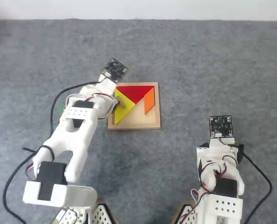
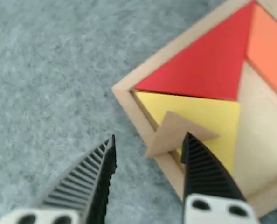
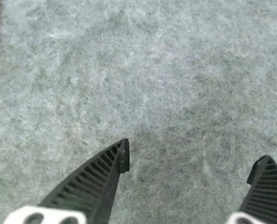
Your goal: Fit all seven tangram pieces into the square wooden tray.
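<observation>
Left end effector gapes astride tan triangle on tray rim; right end effector gapes, empty.

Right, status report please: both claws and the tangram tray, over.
Left claw open, straddling the tray rim. Tan triangle lying across that rim, over the yellow piece, not seated. Right claw open above grey mat.

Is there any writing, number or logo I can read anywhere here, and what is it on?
No readable text anywhere.
The wooden tray, red piece, yellow piece and orange piece: plain, no print.
The grey mat: no print.
The small dark board on the left arm and on the right arm: any marks too small to read.
</observation>
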### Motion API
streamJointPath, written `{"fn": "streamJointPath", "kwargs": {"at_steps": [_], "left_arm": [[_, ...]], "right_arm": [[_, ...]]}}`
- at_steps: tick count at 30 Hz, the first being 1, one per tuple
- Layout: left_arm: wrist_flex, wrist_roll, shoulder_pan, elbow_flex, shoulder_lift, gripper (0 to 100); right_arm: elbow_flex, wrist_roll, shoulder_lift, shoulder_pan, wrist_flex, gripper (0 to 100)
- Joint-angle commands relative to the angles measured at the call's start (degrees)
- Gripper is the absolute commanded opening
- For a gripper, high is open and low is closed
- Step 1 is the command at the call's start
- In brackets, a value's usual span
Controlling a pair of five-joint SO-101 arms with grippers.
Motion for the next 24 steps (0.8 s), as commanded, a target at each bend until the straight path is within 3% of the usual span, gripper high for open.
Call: {"fn": "streamJointPath", "kwargs": {"at_steps": [1,12,24], "left_arm": [[-0.97,-1.41,2.02,-0.57,-0.35,21],[9.76,-1.05,2.99,-12.88,8.18,21],[9.58,-0.97,4.48,-16.92,8.0,21]], "right_arm": [[0.79,0.62,-0.92,0.22,0.48,40.2],[0.79,0.62,-0.92,0.22,0.48,40.2],[0.79,0.62,-0.92,0.22,0.48,40.2]]}}
